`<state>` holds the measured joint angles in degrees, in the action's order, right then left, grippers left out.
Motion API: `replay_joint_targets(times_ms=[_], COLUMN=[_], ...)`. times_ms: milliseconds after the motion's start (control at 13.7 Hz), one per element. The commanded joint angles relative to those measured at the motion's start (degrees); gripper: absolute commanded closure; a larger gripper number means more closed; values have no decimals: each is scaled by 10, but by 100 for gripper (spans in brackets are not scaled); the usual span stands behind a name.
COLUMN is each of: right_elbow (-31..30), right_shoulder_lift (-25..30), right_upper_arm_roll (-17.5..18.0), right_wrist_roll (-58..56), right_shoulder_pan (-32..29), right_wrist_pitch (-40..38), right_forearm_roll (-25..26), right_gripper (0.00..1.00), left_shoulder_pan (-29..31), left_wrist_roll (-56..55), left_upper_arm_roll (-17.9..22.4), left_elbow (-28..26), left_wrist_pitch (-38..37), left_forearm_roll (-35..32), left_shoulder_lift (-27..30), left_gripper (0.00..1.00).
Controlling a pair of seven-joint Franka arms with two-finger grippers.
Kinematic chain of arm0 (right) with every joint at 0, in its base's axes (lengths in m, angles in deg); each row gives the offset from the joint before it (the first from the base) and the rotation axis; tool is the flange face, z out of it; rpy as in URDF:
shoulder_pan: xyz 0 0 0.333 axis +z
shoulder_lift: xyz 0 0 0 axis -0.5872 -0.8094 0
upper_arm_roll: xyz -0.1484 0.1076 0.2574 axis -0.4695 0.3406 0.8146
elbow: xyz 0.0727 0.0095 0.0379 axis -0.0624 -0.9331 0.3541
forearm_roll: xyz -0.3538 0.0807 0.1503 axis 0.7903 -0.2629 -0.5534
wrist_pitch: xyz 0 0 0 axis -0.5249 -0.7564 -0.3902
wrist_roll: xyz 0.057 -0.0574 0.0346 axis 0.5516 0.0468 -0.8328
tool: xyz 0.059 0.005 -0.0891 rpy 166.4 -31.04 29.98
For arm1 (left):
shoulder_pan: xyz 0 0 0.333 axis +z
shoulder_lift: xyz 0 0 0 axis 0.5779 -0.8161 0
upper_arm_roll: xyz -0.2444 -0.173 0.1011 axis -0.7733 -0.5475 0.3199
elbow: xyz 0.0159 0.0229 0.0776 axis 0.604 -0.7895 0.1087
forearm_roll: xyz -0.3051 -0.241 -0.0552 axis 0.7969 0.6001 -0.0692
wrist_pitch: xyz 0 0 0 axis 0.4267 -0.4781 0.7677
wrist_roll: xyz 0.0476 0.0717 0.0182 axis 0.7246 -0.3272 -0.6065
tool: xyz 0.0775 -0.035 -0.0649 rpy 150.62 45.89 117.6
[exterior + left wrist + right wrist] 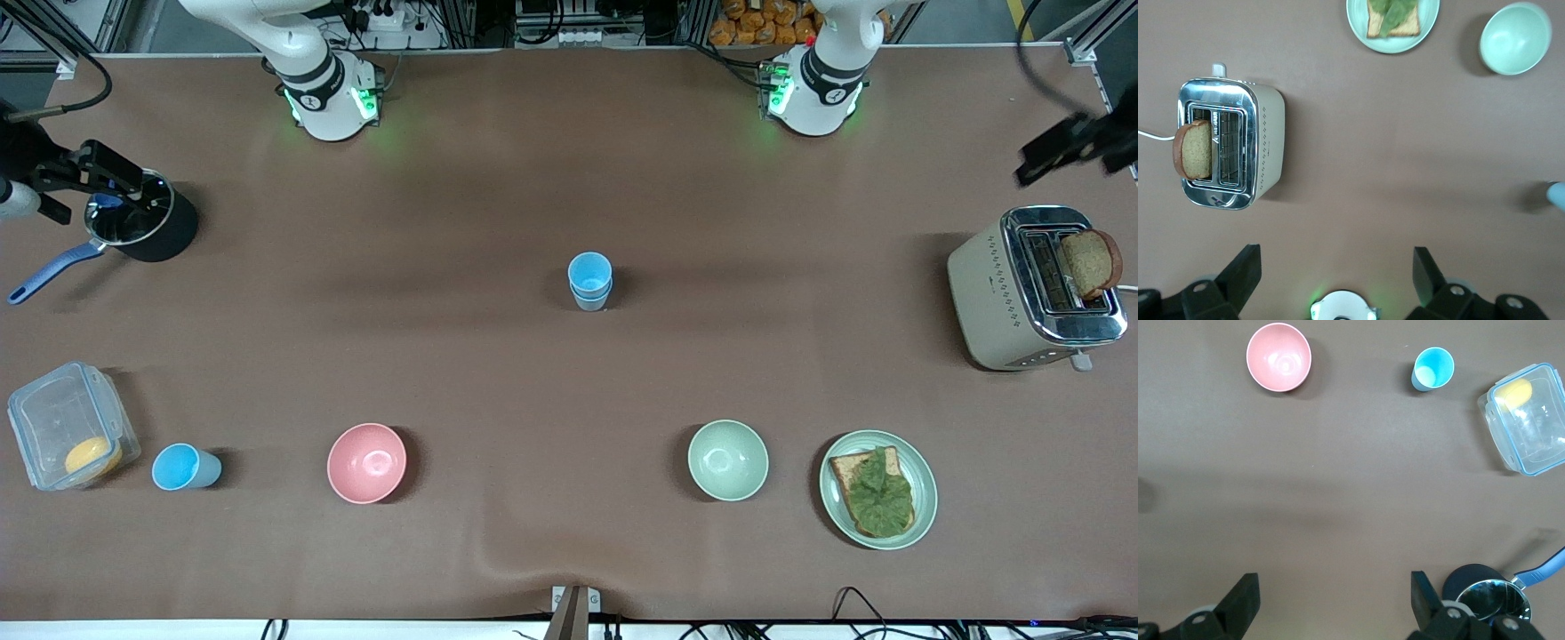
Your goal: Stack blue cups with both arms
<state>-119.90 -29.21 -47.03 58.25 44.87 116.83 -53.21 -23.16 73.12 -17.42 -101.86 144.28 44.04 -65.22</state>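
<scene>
While two blue cups [589,280] already sit nested at the middle of the desk, a third blue cup [184,467] stands alone near the front edge toward the right arm's end, between a clear box [71,425] and the pink bowl [366,462]. That one probably goes onto the stack next. The right gripper [1331,603] hangs over the pot [142,227] at its end, jaws wide apart and empty. The left gripper [1335,277] hovers near the toaster [1036,289], jaws likewise spread, holding nothing. In the front view both grippers are partly cut off at the picture's edges. The left wrist view catches only a sliver of the stack.
</scene>
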Motion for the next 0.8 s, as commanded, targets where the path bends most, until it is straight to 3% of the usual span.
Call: replay_joint_targets(times_ms=[0, 146, 584, 730], right_elbow=[-16, -15, -15, -15], right_shoulder_lift=[18, 19, 19, 19], right_upper_arm_roll=[22, 22, 22, 22], right_wrist_roll=[-5, -5, -4, -3], right_shoulder_pan=[-25, -25, -24, -24], right_wrist_pitch=[-4, -6, -16, -16], right_forearm_roll=[3, 5, 5, 5], right_gripper=[0, 0, 0, 0], left_shoulder_pan=[-6, -19, -16, -63], left_wrist_roll=[9, 11, 66, 66], left_upper_arm_roll=[-13, -29, -27, 6], left_elbow=[-9, -5, 7, 31], left_wrist_pitch=[42, 82, 63, 28], left_forearm_roll=[20, 17, 19, 13], left_shoulder_lift=[-30, -35, -49, -49], left_gripper=[0, 0, 0, 0])
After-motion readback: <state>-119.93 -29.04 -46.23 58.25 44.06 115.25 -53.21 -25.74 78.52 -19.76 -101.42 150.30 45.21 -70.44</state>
